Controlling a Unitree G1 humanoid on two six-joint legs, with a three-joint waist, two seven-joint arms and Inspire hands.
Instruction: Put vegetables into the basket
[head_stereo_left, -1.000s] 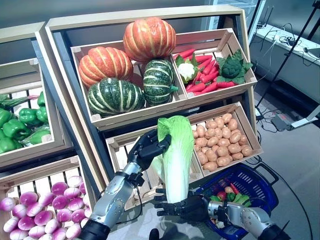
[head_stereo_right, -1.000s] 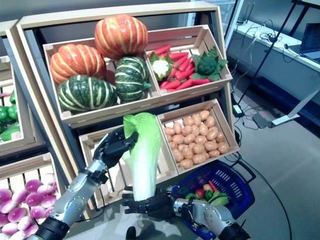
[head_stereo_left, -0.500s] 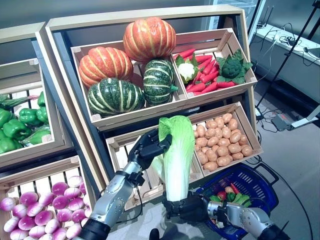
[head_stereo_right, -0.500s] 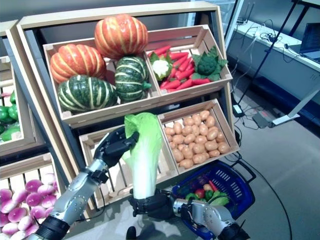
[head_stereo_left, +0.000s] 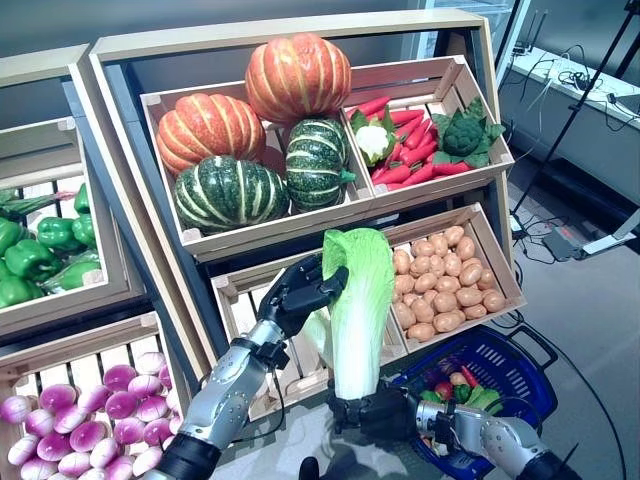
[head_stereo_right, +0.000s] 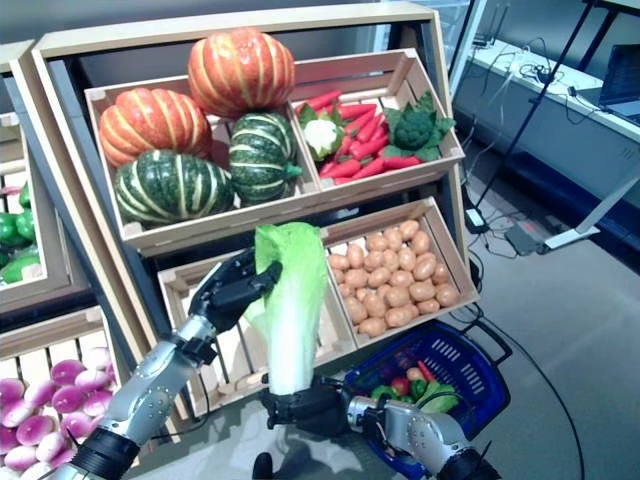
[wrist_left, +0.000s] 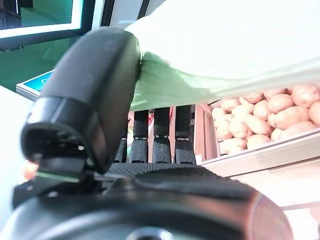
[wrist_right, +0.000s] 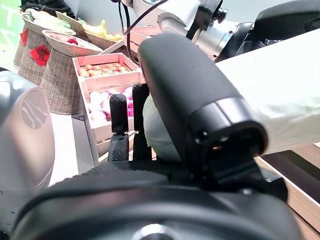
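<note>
I see the long pale-green napa cabbage with a white stalk (head_stereo_left: 352, 310) held upright in front of the wooden produce shelf (head_stereo_left: 290, 35), between both hands. My left hand (head_stereo_left: 300, 292) grips the leafy upper part from the side, thumb and fingers curled round it; the left wrist view shows the thumb (wrist_left: 95, 90) pressed against the green leaf. My right hand (head_stereo_left: 372, 415) clasps the white base from below, fingers wrapped round the stalk; its wrist view confirms the thumb (wrist_right: 200, 110) bearing on the pale stem. The cabbage hangs before the lower slatted wooden crate (head_stereo_left: 235, 300), just beside the wooden crate of small tan potatoes (head_stereo_left: 445, 280). The dark blue plastic basket with a black handle (head_stereo_left: 505, 365) sits on the floor to the lower right, near the right forearm, with some red and green vegetables already inside; the cabbage is not in it. Above, orange and striped green pumpkins (head_stereo_left: 255, 130) fill the upper crate, with red peppers and broccoli (head_stereo_left: 425, 140) alongside.
</note>
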